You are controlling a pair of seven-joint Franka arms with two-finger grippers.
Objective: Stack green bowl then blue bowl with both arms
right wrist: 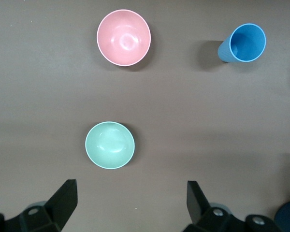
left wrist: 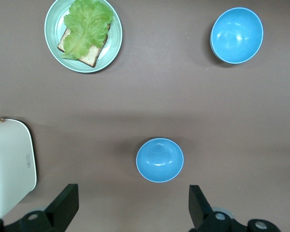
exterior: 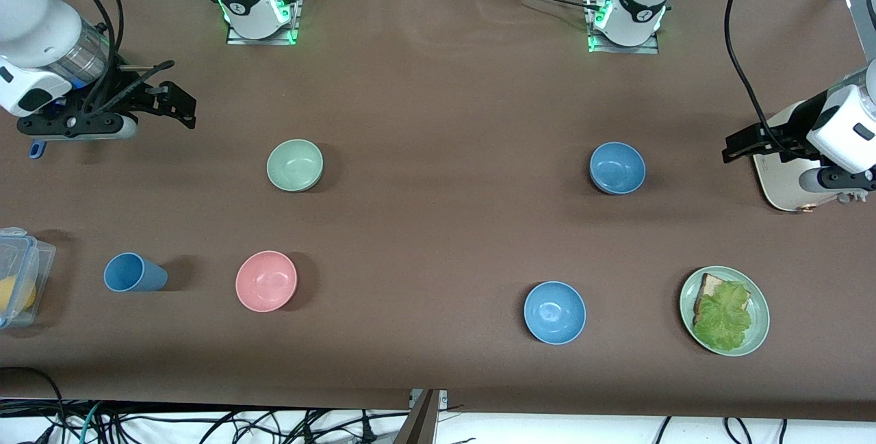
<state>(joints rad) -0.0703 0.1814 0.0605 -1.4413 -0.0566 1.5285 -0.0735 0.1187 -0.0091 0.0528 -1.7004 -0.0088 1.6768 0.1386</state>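
Observation:
The pale green bowl (exterior: 295, 165) sits upright on the brown table toward the right arm's end; it also shows in the right wrist view (right wrist: 109, 145). The duller blue bowl (exterior: 617, 167) sits toward the left arm's end, and shows in the left wrist view (left wrist: 160, 160). My right gripper (exterior: 174, 92) is open and empty, up over the table toward its own end, apart from the green bowl; its jaws (right wrist: 130, 191) stand wide. My left gripper (exterior: 739, 143) is open and empty over a white device, apart from the blue bowl; its jaws (left wrist: 133, 193) stand wide.
A brighter blue bowl (exterior: 555, 312), a pink bowl (exterior: 266, 280) and a blue cup (exterior: 133, 273) lie nearer the front camera. A green plate (exterior: 688, 293) holds toast and lettuce. A white device (exterior: 780, 170) and a clear box (exterior: 17, 276) sit at the table's ends.

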